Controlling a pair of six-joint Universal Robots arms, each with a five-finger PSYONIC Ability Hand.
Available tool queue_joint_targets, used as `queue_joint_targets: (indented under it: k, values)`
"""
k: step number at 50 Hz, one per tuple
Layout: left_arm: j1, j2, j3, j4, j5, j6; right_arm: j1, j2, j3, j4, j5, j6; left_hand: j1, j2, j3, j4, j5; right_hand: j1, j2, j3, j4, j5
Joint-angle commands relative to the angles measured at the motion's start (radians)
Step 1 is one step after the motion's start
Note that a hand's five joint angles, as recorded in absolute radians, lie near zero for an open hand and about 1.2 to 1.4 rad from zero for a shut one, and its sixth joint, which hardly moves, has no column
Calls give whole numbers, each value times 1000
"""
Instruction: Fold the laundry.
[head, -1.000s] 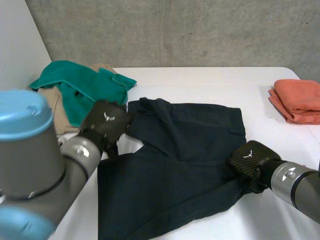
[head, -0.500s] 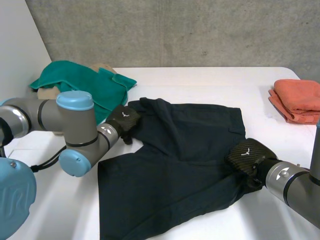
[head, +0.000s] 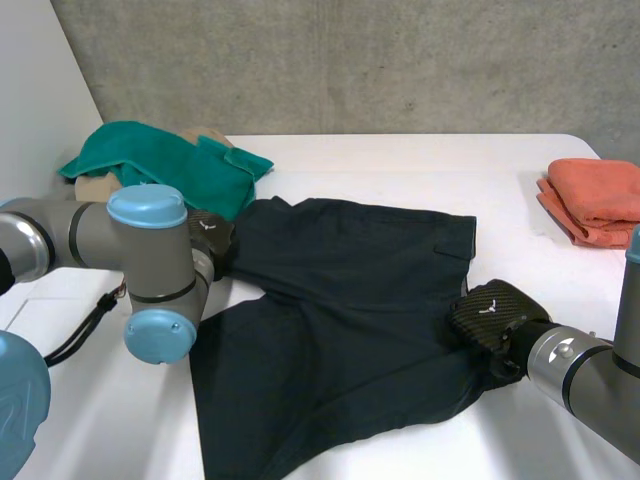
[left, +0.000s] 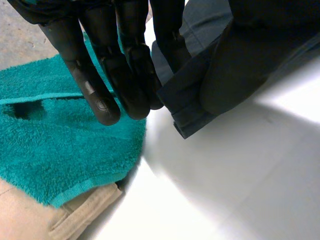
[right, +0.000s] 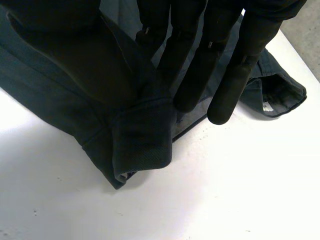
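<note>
Dark shorts (head: 340, 320) lie spread in the middle of the white bench (head: 400, 165), mostly flat, a few creases.

Left robot hand (head: 212, 236) is at the shorts' far left corner, half hidden behind its own arm. The wrist cam shows fingers straight and pressed together, with the corner's edge pinched between them and the thumb. That corner is raised slightly off the bench.

Right robot hand (head: 490, 312) is at the shorts' right edge, on the near side. Fingers are straight and side by side, and a bunched fold of the hem is clamped between thumb and fingers. The fold curls over just under the palm.

Teal towel (head: 160, 165) is heaped at the far left of the bench, just beside the left hand's fingertips, on top of a beige garment (head: 95, 188). Folded orange towel (head: 600, 200) sits at the far right edge, well apart from the shorts.
</note>
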Motion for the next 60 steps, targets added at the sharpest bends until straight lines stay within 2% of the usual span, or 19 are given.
queue_joint_targets:
  k: [1, 2, 3, 4, 5, 6, 12, 15, 19, 26, 34, 42, 45, 49, 52, 57, 60]
  values:
    - [-11, 2, -1, -4, -7, -2, -7, 4, -4, 1, -3, 45, 247, 201, 207, 198, 251, 278, 213, 202, 194, 221]
    - [-11, 3, 0, -4, -12, -3, -7, 4, -4, 2, -5, 45, 213, 167, 173, 163, 217, 278, 213, 202, 194, 221]
    - [-13, 3, 2, -5, -15, -5, -8, 4, -4, 4, -5, 48, 32, -14, -8, -17, 36, 278, 213, 202, 194, 221]
    - [-16, 5, -1, -7, -21, -6, -5, 4, -4, 7, -5, 48, -452, -498, -492, -502, -448, 278, 213, 202, 194, 221]
    - [-17, 8, -6, -7, -23, -3, -2, 2, -6, 8, -3, 53, -646, -692, -686, -696, -642, 278, 213, 202, 194, 221]
    - [-19, 16, -9, -8, -24, -2, -1, 2, -8, 7, -5, 53, -747, -793, -787, -796, -743, 278, 213, 202, 194, 221]
    - [-20, 205, -107, -25, -21, -29, -2, -1, -34, -1, -6, 82, -736, -782, -776, -786, -732, 278, 213, 202, 194, 221]
    - [-23, 301, -173, -33, -21, -51, -1, 2, -81, -1, -6, 149, -727, -773, -767, -777, -723, 278, 213, 202, 194, 221]
    - [-48, 450, -309, -67, -18, -138, -7, 15, -130, -2, -6, 240, -727, -773, -767, -777, -723, 278, 213, 202, 194, 221]
    - [-158, 658, -561, -212, 7, -357, -13, 59, -173, -94, 3, 347, -736, -782, -776, -785, -732, 278, 213, 202, 194, 221]
    - [-209, 677, -702, -245, 63, -476, -2, 59, -172, -120, 6, 364, -748, -794, -788, -797, -744, 278, 213, 202, 194, 221]
    - [-217, 603, -698, -287, 128, -560, -4, 67, -150, -131, 4, 366, -742, -788, -782, -791, -738, 278, 213, 202, 194, 221]
    - [-211, 573, -687, -291, 132, -560, -8, 67, -143, -133, 4, 366, -724, -770, -764, -774, -720, 278, 213, 202, 194, 221]
    - [-208, 508, -656, -298, 131, -560, -13, 67, -138, -133, 3, 361, -545, -592, -585, -595, -542, 278, 213, 202, 194, 221]
    - [-218, 493, -639, -318, 123, -562, -13, 67, -136, -131, 1, 360, -516, -562, -556, -565, -512, 278, 213, 202, 194, 221]
    - [-218, 528, -623, -330, 123, -566, -13, 67, -132, -131, -2, 358, -548, -594, -588, -598, -544, 278, 213, 202, 194, 221]
    - [-212, 617, -624, -332, 119, -566, -11, 65, -132, -133, -2, 358, -586, -632, -626, -636, -582, 278, 213, 202, 194, 221]
